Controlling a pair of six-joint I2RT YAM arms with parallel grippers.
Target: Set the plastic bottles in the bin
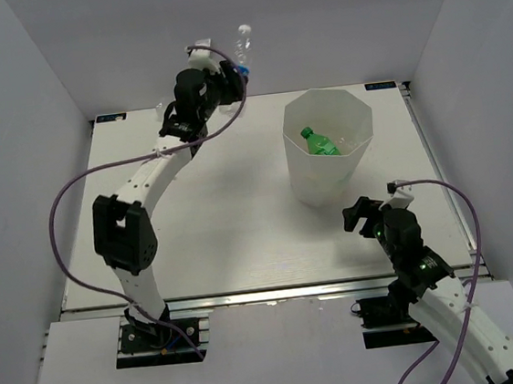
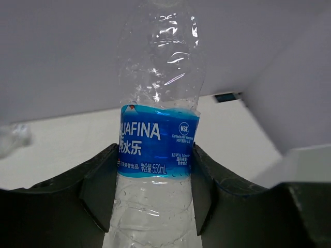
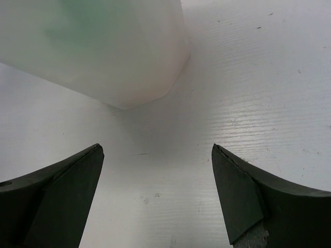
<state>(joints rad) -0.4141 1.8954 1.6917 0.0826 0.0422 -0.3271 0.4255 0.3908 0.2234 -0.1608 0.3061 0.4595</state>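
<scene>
My left gripper [image 1: 231, 77] is shut on a clear plastic bottle with a blue label [image 1: 242, 48] and holds it upright, high above the table's far edge, left of the bin. In the left wrist view the bottle [image 2: 158, 139] is clamped between both fingers [image 2: 98, 199] just below the label. The white faceted bin [image 1: 329, 144] stands at centre right with a green bottle [image 1: 319, 142] lying inside. My right gripper [image 1: 362, 216] is open and empty, low over the table just in front of the bin [image 3: 98, 46].
Grey walls enclose the white table [image 1: 223, 223] on the left, back and right. A small clear object [image 2: 13, 139] lies on the table at the far left of the left wrist view. The left arm's purple cable [image 1: 65, 203] loops over the left side.
</scene>
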